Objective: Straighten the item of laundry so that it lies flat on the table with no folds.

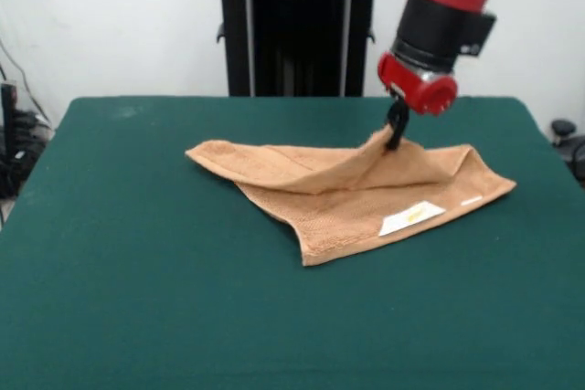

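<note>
Pinching the hand towel (352,194) fold with my gripper (396,142); I'm judging it soft, limp, best held at a corner.

Plain white wall (110,15) behind.

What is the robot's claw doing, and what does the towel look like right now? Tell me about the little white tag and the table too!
gripper: shut on the towel, pinching up a peak of cloth.
towel: folded over on itself, not flat, one part lifted.
white label: showing on top, lying flat.
table: green top, towel resting on it.
</note>
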